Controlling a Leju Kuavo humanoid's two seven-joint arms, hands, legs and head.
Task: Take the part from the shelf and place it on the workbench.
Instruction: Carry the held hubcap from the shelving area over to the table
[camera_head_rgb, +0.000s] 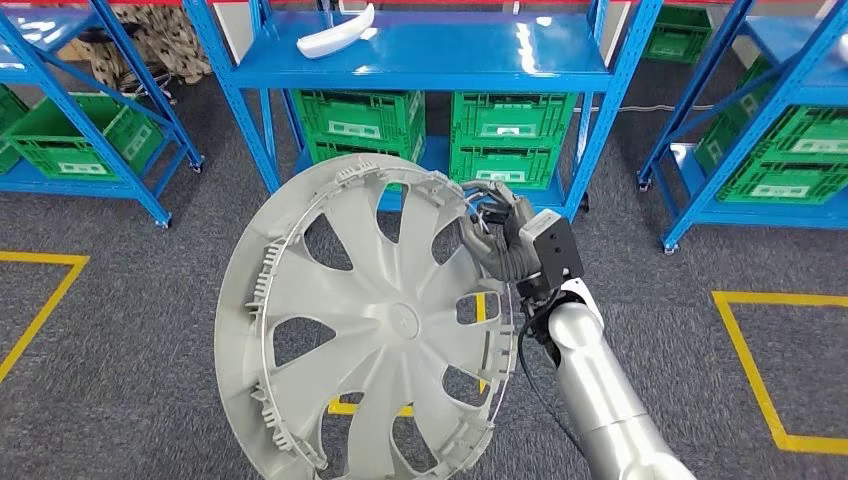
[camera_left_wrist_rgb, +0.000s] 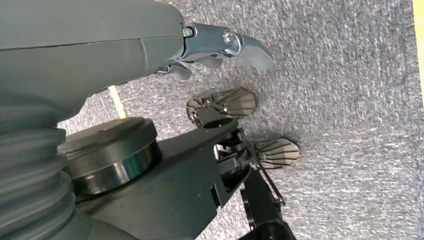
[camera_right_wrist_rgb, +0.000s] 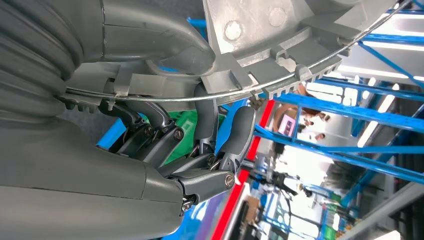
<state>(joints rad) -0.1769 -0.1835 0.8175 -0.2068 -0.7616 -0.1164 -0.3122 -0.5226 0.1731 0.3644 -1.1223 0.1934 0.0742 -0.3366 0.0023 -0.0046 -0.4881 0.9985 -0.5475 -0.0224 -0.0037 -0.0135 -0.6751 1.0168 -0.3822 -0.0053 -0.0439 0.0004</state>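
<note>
Hubcap (camera_head_rgb: 370, 330) in grey plastic, spoked and tilted on edge, hangs above the grey carpet (camera_head_rgb: 150, 330), gripped at its upper right rim by the robot's right hand (camera_head_rgb: 497, 235) (thumb on one face, darker fingers (camera_right_wrist_rgb: 235, 135) curled round the clip-lined rim on the other). The left hand (camera_left_wrist_rgb: 220, 47) hangs over the carpet holding nothing, its fingers loosely apart. Behind stands a blue shelf (camera_head_rgb: 430, 55) carrying a white curved part (camera_head_rgb: 335, 35), with green crates (camera_head_rgb: 510, 135) stacked beneath. Yellow floor tape (camera_head_rgb: 755, 375) marks the carpet.
</note>
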